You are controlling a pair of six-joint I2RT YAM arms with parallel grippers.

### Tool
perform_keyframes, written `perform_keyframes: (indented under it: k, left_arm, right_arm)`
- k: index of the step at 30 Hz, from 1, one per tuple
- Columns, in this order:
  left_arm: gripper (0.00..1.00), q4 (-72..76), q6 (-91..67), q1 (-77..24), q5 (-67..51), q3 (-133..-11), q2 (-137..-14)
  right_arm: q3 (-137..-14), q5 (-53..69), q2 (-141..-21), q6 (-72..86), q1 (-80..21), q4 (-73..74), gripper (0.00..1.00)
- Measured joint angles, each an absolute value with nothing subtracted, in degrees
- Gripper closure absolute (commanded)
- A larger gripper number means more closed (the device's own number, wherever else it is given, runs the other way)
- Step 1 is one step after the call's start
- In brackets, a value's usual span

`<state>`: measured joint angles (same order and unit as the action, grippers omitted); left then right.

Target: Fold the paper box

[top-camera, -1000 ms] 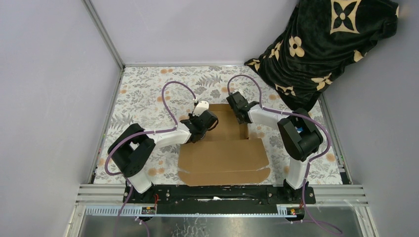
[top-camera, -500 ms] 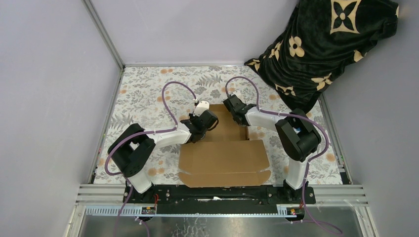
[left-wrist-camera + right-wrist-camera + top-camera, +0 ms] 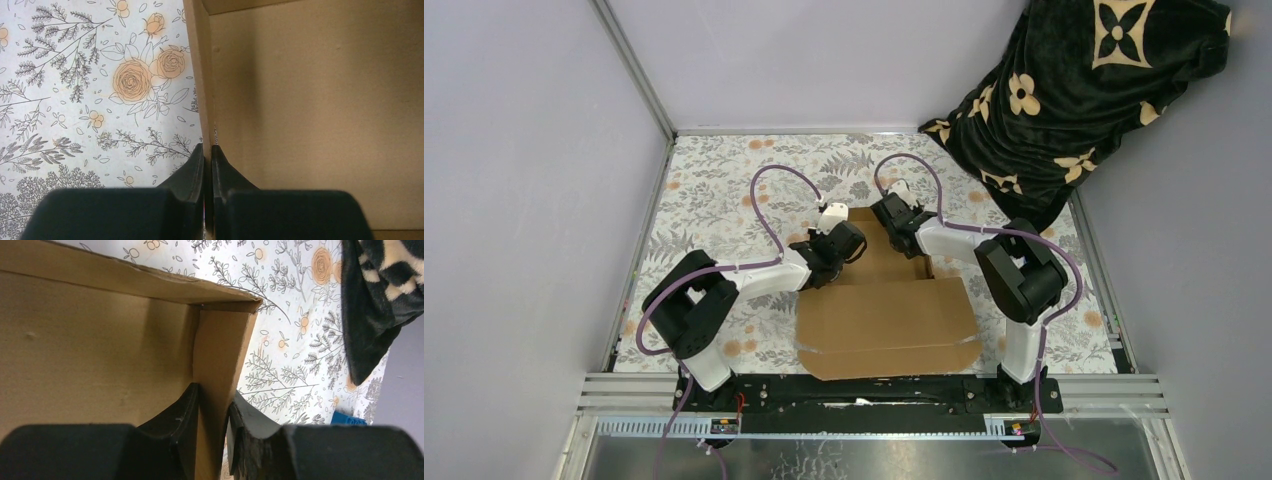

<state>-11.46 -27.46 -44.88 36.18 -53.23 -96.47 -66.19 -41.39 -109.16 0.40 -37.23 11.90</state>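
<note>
Where the two arms reach over the floral-printed desk, a plain brown corrugated cardboard paper box lies at the middle, half formed. Its far part has raised side walls, while its near panel and flap lie flat toward the arm bases. On the left, the left gripper has its jaws pressed together on the upright left wall (only a thin cardboard edge shows between them). On the right, the right gripper straddles the upright right wall near the far corner, jaws closed against both its faces. Farther right, a black plush blanket with cream flowers is heaped in the far corner, and a small blue object shows near the wall.
</note>
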Motion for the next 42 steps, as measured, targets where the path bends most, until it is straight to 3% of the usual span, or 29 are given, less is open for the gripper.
perform_keyframes:
  k: [22,26,32,36,42]
  left_arm:
    - [1.0,-10.5,-27.7,-43.9,35.2,-53.2,-96.5]
    - [1.0,-10.5,-27.7,-43.9,35.1,-53.2,-96.6]
    - [1.0,-11.0,-27.7,-43.7,35.1,-53.2,-96.6]
    - [1.0,-11.4,-27.4,-43.5,35.4,-53.2,-96.6]
    - [1.0,-12.6,-27.0,-43.4,35.9,-53.0,-96.6]
  right_arm:
    - [-66.8,-44.3,-112.5,-1.0,-37.5,7.3,0.96]
    - [-66.2,-43.7,-112.5,0.0,-37.5,6.8,0.87]
    - [-64.1,-39.5,-109.8,1.3,-36.9,6.4,0.62]
    - [-63.1,-36.1,-107.9,1.8,-36.3,8.3,0.57]
    - [-61.6,-30.5,-104.5,3.1,-35.9,11.4,0.56]
